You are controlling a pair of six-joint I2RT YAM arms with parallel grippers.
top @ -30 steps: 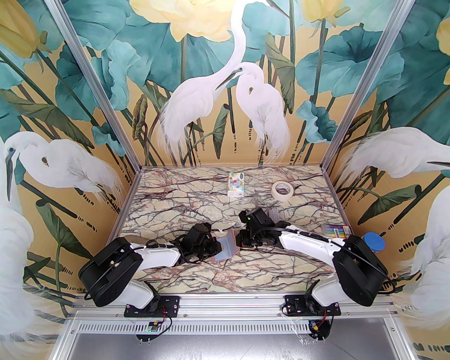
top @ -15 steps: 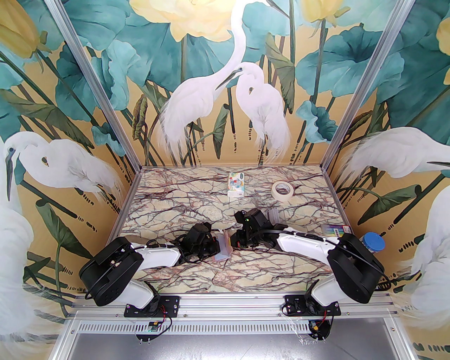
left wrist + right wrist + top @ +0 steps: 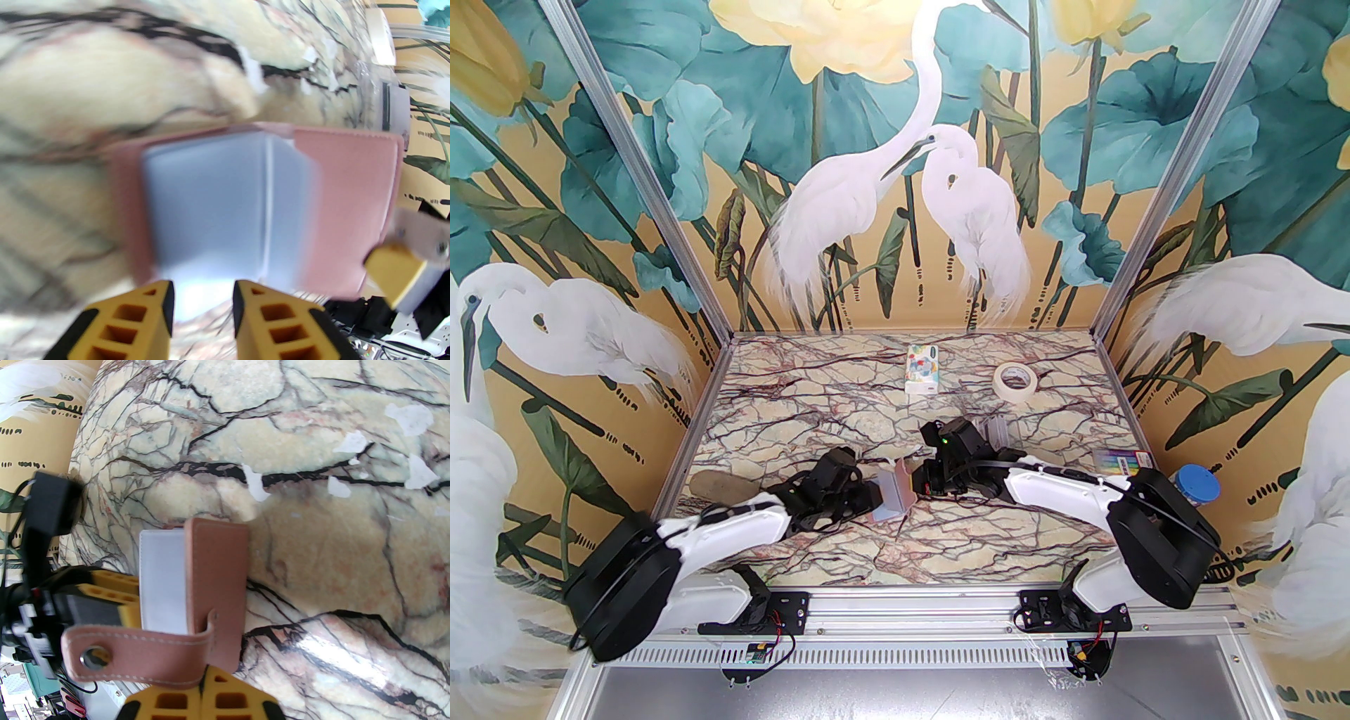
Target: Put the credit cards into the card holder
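Note:
The card holder (image 3: 894,494) is a dusty-pink wallet with pale blue lining, standing half open on the marble table (image 3: 801,408) between both grippers. My right gripper (image 3: 205,674) is shut on its pink outer flap (image 3: 218,585), beside the strap with the snap (image 3: 92,657). My left gripper (image 3: 203,286) is open, its yellow fingertips just short of the blue lining (image 3: 218,204); whether they touch it I cannot tell. A pale card with a dark stripe (image 3: 395,109), probably one of the credit cards, shows blurred inside a clear box behind the wallet.
The clear box (image 3: 997,427) sits behind my right wrist. A tissue pack (image 3: 922,368) and a tape roll (image 3: 1016,382) lie at the back. A striped pack (image 3: 1121,463) and a blue-lidded jar (image 3: 1197,485) are at the right edge. White scraps (image 3: 409,418) dot the marble.
My left gripper has opened and let go of the wallet, and the left arm has swung back and lower. The right gripper has shifted left, folding the wallet more upright.

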